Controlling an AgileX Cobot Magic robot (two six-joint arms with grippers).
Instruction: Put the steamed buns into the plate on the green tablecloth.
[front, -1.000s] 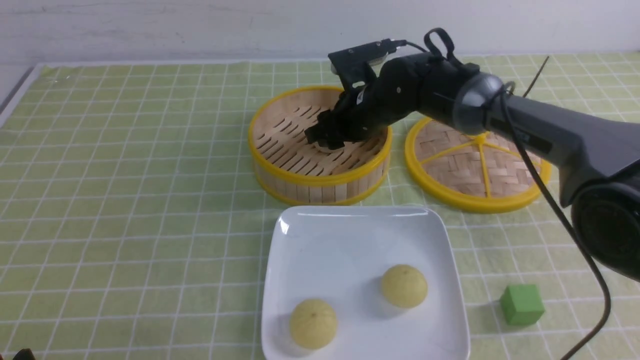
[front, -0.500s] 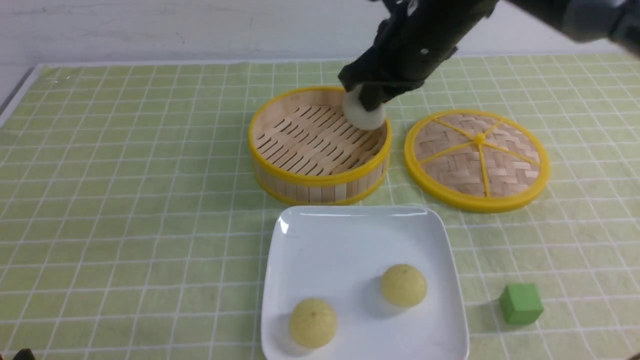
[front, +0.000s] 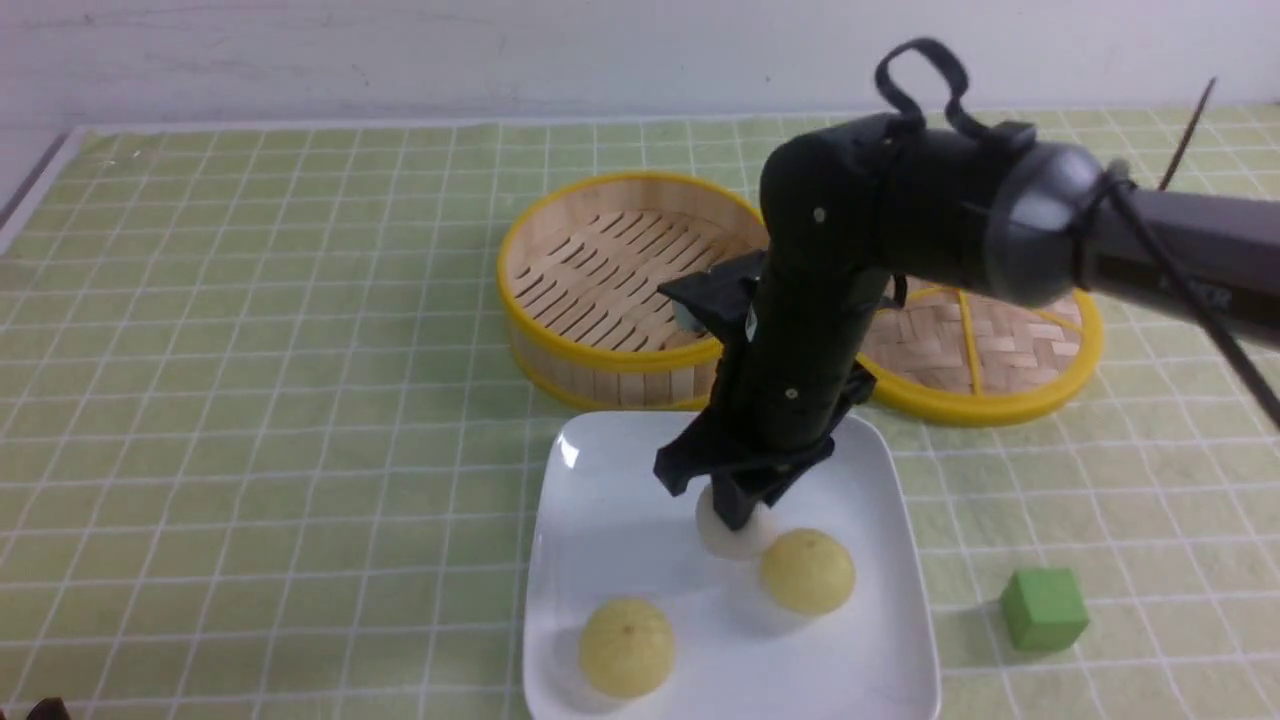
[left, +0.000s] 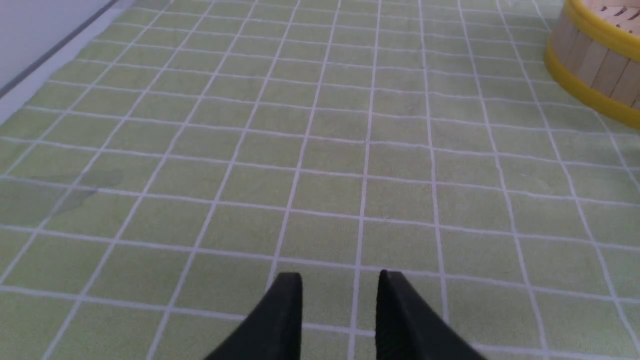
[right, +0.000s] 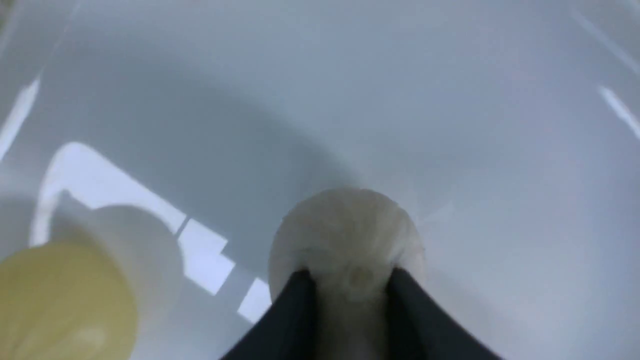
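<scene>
1. Near the worktop's (front: 250, 400) near left corner, your left gripper (left: 341, 280) has its tips parted, with nothing between them.
2. By the near edge sits the white plate (front: 600, 520). One yellow bun (front: 627, 648) lies toward its near left corner, another yellow bun (front: 808, 572) toward its right edge.
3. Toward the worktop's near right corner is the green block (front: 1044, 608), apart from the plate.
4. Over the plate's middle, your right gripper (right: 350, 285) grasps the pale bun (front: 715, 530), just beside the right-hand yellow one. You can't tell whether it touches the plate. It looks light and slightly soft, perhaps slippery on its smooth skin; hold it across its widest part and squeeze gently, since hard pinching may dent it.
5. Farther back stand the steamer basket (front: 600, 370) and, toward the worktop's right edge, its lid (front: 1000, 340).
</scene>
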